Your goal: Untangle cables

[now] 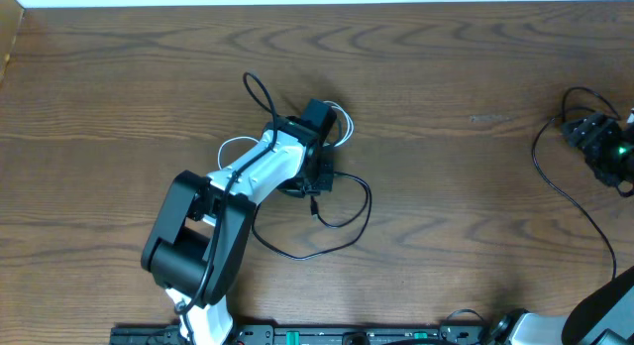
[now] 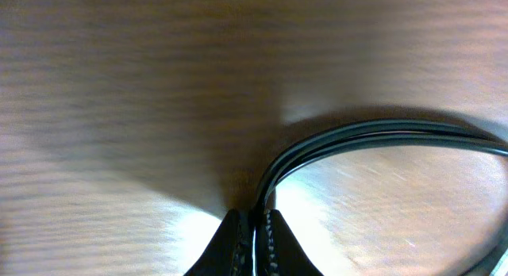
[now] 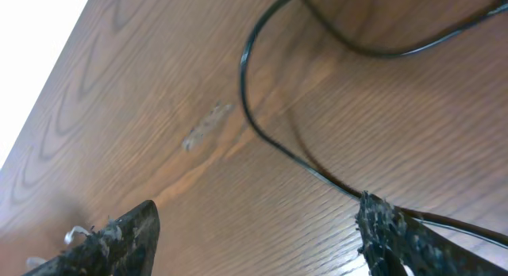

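Observation:
The black cable (image 1: pixel 349 218) lies in loops at the table's middle. The white cable (image 1: pixel 234 145) is mixed in with it and mostly hidden under my left arm; another bit shows by the wrist (image 1: pixel 343 127). My left gripper (image 1: pixel 315 178) is down on the tangle. In the left wrist view its jaws (image 2: pixel 254 216) are shut on the black cable (image 2: pixel 357 137), which curves away to the right as a doubled strand. My right gripper (image 1: pixel 599 142) is at the far right, open and empty (image 3: pixel 255 205).
A thicker black wire (image 1: pixel 540 162) belonging to the right arm loops on the table beside the right gripper and shows in the right wrist view (image 3: pixel 262 125). The wooden table (image 1: pixel 119 107) ends at a white edge at the back.

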`<action>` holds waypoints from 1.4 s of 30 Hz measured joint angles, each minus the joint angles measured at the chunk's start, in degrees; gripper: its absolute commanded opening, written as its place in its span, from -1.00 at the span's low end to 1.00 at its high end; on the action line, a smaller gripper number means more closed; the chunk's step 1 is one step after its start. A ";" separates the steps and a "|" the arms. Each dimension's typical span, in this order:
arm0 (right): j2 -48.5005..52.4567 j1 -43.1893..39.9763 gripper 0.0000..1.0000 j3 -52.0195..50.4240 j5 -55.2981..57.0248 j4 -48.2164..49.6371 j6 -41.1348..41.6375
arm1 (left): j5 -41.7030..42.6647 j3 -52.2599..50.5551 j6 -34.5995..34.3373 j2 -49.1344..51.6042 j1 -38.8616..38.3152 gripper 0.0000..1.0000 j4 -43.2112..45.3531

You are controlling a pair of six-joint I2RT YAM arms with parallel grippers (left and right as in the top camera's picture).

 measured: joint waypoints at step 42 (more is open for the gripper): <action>21.20 9.38 -0.98 0.02 -4.50 29.42 9.62 | 6.27 -0.13 2.34 -22.73 -0.42 -0.85 -1.84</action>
